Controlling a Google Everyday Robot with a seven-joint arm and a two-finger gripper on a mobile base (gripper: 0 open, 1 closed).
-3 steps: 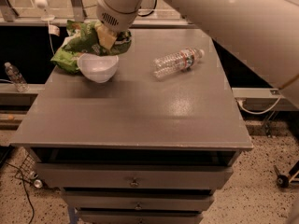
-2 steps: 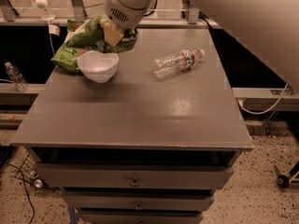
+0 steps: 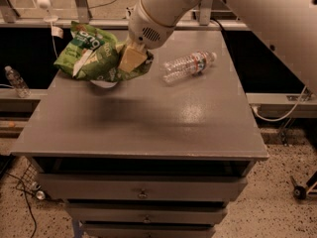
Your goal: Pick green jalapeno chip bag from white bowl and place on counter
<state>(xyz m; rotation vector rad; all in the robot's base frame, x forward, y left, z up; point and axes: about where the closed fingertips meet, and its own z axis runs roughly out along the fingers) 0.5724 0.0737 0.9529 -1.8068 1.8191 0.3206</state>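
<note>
Over counter [image 3: 148, 128], chip bag [image 3: 91, 58] in pincer [image 3: 131, 60].

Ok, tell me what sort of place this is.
Probably a robotics lab: grey drawer cabinet, loose cables on a speckled floor, metal frame behind. The gripper sits at the chip bag over the bowl.

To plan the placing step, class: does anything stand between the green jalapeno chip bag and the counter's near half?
Nothing visible does. The tool is at the green jalapeno chip bag, above the white bowl; the counter in front shows no objects. The water bottle lies off to the side, near the far edge.
</note>
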